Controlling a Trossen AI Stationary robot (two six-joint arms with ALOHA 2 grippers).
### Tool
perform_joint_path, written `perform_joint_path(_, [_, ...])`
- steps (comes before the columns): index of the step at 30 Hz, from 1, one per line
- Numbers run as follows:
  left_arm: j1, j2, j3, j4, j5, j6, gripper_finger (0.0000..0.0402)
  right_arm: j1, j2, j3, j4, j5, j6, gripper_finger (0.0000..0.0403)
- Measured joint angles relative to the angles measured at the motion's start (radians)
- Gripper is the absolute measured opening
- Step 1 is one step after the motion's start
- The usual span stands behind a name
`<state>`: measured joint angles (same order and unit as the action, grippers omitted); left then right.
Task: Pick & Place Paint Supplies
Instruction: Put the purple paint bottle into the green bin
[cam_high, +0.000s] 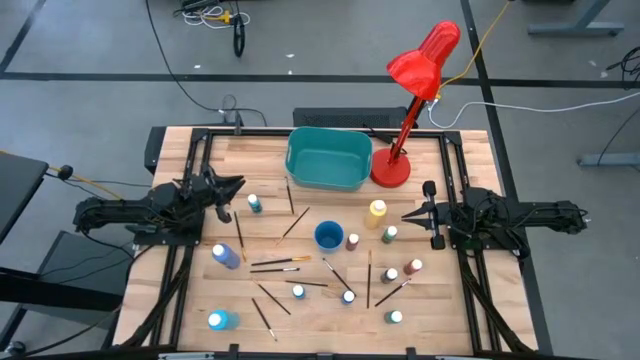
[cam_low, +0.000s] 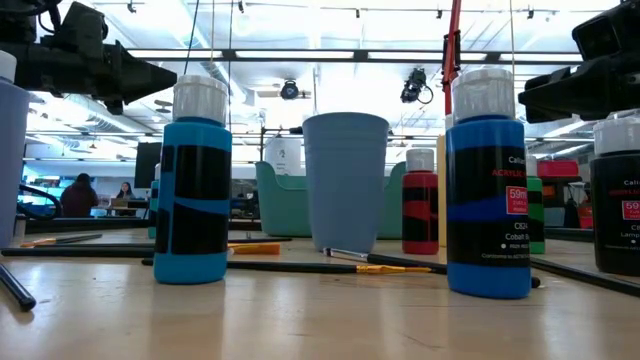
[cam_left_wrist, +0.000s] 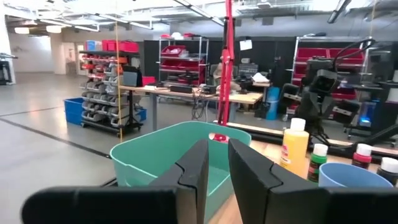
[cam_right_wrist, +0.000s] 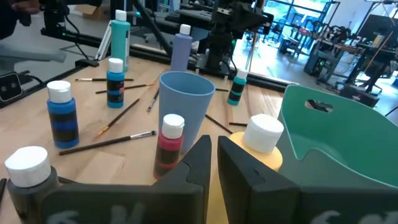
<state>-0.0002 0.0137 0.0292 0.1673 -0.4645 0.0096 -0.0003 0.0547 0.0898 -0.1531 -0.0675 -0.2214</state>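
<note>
From above, the wooden counter (cam_high: 200, 300) carries paint bottles (cam_high: 222, 256) and thin paintbrushes (cam_high: 275, 267) scattered across the middle and lower part of the frame, around a blue cup (cam_high: 328, 236). A teal tub (cam_high: 328, 158) and a red lamp (cam_high: 415, 95) stand at upper centre. The left end effector (cam_high: 232, 197) waits at middle left and the right end effector (cam_high: 420, 214) at middle right, both clear of the supplies.

At counter level, two blue bottles flank the cup (cam_low: 345, 180), brushes lying flat between them.

The left wrist view shows its fingers (cam_left_wrist: 196, 171) nearly together with a narrow gap, holding nothing, the tub (cam_left_wrist: 158, 152) beyond.

The right wrist view shows its fingers (cam_right_wrist: 200, 163) almost touching and empty, a red bottle (cam_right_wrist: 170, 144) just ahead.
</note>
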Motion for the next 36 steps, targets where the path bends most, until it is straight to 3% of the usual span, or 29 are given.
perform_joint_path(10, [0.0, 0.0, 0.0, 0.005, 0.129, 0.032, 0.0071, 0.001, 0.0, 0.0, 0.128, -0.024, 0.015, 0.0032])
perform_joint_path(20, [0.0, 0.002, 0.0, 0.005, 0.166, 0.032, 0.0071, 0.001, 0.001, -0.001, 0.619, -0.04, 0.155, 0.0032])
perform_joint_path(25, [0.0, 0.023, 0.0, 0.005, 0.18, 0.032, 0.0071, 0.001, 0.001, -0.001, 0.724, 0.099, 0.095, 0.0032])
perform_joint_path(30, [0.0, 0.065, 0.0, 0.007, 0.2, 0.02, 0.0072, 0.001, 0.001, -0.001, 0.758, 0.444, -0.121, 0.0032])
perform_joint_path(32, [0.0, 0.077, 0.0, 0.011, 0.199, 0.022, 0.0072, 0.001, 0.001, -0.001, 0.772, 0.56, -0.133, 0.0032])
perform_joint_path(34, [0.0, 0.087, 0.002, 0.026, 0.198, 0.029, 0.0072, 0.001, 0.001, -0.001, 0.769, 0.585, -0.094, 0.0032])
perform_joint_path(36, [0.0, 0.1, 0.014, 0.029, 0.198, 0.029, 0.0073, 0.001, 0.004, -0.001, 0.769, 0.514, -0.082, 0.0032])
